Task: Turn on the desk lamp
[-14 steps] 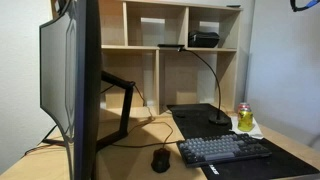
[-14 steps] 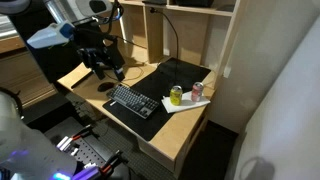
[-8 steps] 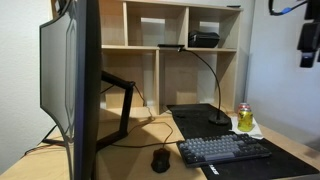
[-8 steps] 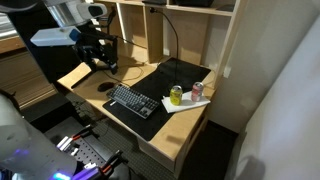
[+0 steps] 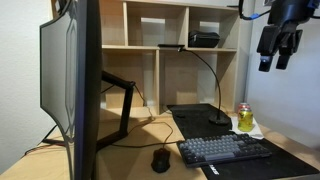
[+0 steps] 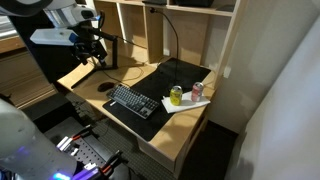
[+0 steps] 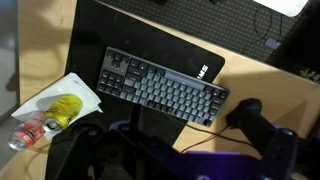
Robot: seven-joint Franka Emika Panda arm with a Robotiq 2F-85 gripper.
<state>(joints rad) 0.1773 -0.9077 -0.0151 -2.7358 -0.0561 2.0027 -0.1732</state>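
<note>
At the desk front: a keyboard (image 5: 225, 150) and a mouse (image 5: 160, 160) are lying side by side.
Gripper (image 5: 273, 60): hanging high in the air, well apart from the lamp, fingers spreading wide and holding nothing.
Desk lamp (image 5: 218, 119): standing behind the keyboard, near a yellow can (image 5: 244, 118), its stem arching up toward the shelf (image 5: 140, 46).

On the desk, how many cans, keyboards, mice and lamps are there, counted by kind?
cans: 2, yellow can and red can
keyboard: 1
mouse: 1
desk lamp: 1
Total: 5
</note>
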